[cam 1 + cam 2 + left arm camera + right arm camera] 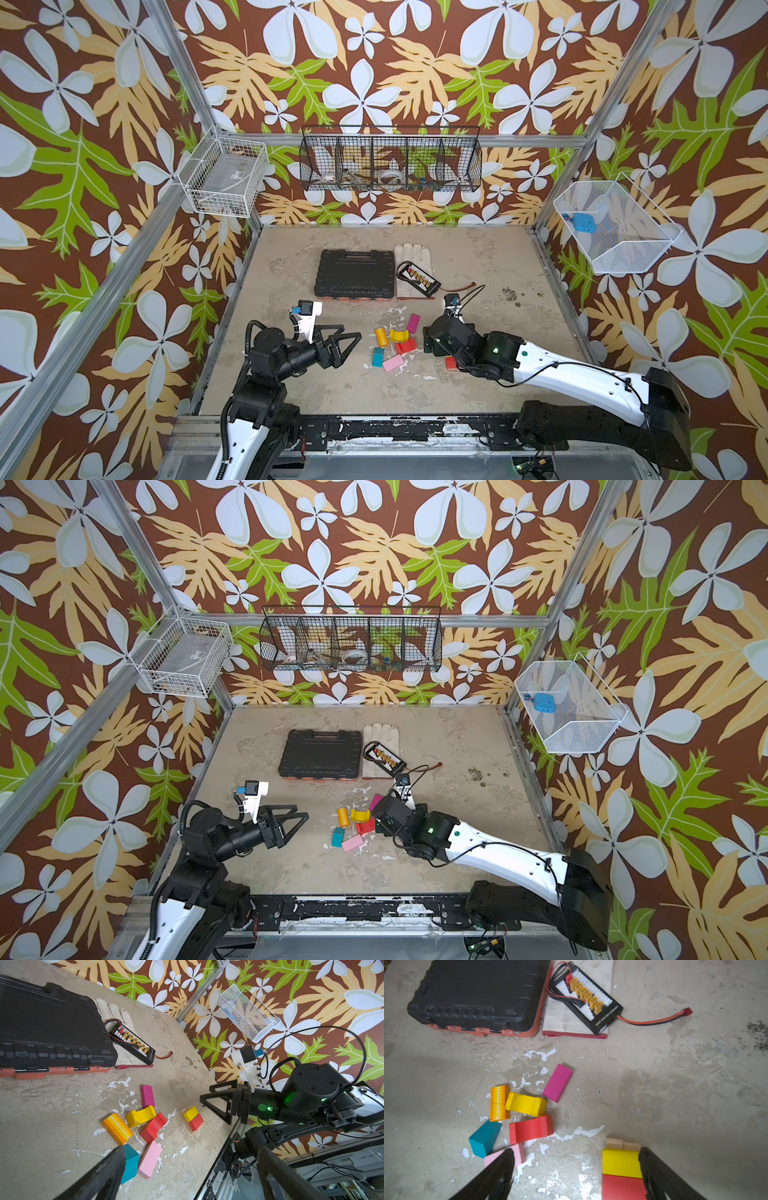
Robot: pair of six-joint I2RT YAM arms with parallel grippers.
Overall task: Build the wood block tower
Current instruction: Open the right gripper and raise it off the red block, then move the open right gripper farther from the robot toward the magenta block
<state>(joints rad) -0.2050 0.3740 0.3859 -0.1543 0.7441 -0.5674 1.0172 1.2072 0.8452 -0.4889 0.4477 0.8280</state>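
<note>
Eight painted wood blocks lie here: one yellow wooden arch (525, 1104), one red wooden arch (530, 1129), one orange block lettered Supermarket (499, 1103), one magenta rectangular brick (558, 1083), one teal block (483, 1139), one pink rectangular brick (149, 1159), one small yellow block (620, 1162), one small red block (623, 1187). The plain tan wood (614, 1143) is one piece or two, I cannot tell. There is one black plastic case (354, 274), one pale fabric glove (411, 253), and one black connector board (609, 1013) with six yellow plugs (583, 991). The baskets number three: one boxy white wire basket (216, 199), one white mesh basket (631, 253), one long black wire basket (457, 162)

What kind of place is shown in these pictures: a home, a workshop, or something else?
Probably a robot test cell in a laboratory. A metal frame with flowered panels encloses a worn table. A left arm and a right arm stand at its front, and wire baskets hang on the walls.
</note>
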